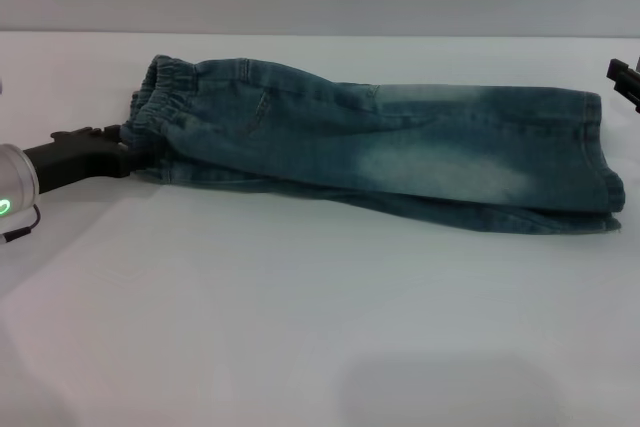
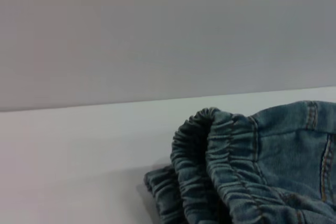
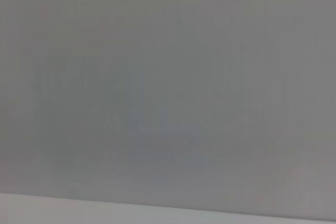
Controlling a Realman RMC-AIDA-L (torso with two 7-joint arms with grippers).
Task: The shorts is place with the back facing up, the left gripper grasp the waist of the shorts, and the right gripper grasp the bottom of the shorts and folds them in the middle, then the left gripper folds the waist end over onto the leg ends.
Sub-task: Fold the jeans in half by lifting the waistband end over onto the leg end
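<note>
One left gripper [image 1: 122,152] against waist [image 1: 160,97]

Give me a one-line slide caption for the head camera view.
Left claw at the waist of lengthwise-folded denim shorts on a white table; right claw off the leg ends.

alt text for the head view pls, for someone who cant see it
Faded denim shorts, folded lengthwise, lie across a white table, the waist toward the left claw, which reaches it from the left edge. The right claw shows only its tip, apart from the hems.
</note>
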